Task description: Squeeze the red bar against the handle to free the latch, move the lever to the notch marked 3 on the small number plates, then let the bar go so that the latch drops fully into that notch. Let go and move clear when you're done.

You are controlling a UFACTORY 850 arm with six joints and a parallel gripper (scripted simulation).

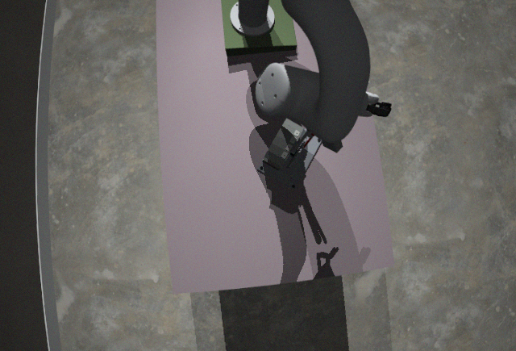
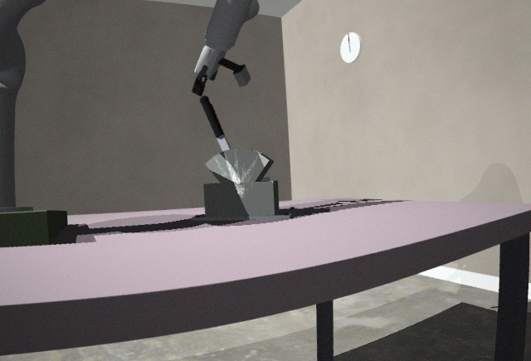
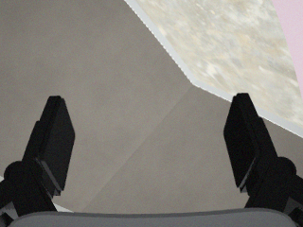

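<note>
The lever stand (image 2: 239, 192) is a grey block with a fan-shaped notch plate on the pink table. Its black handle (image 2: 211, 119) leans up to the left, with the thin red bar (image 2: 216, 115) along its right side. In the exterior view my gripper (image 2: 199, 85) hangs just above the handle's top end, apart from it. In the wrist view my gripper (image 3: 149, 113) is wide open with nothing between the fingers; it looks at walls and floor, and the lever is out of that view. From above, the arm hides most of the handle. The number plates are too small to read.
The arm's green base block (image 1: 258, 19) stands at the far end of the table; it also shows at the left in the exterior view (image 2: 31, 226). The table's edges run well away from the stand on every side.
</note>
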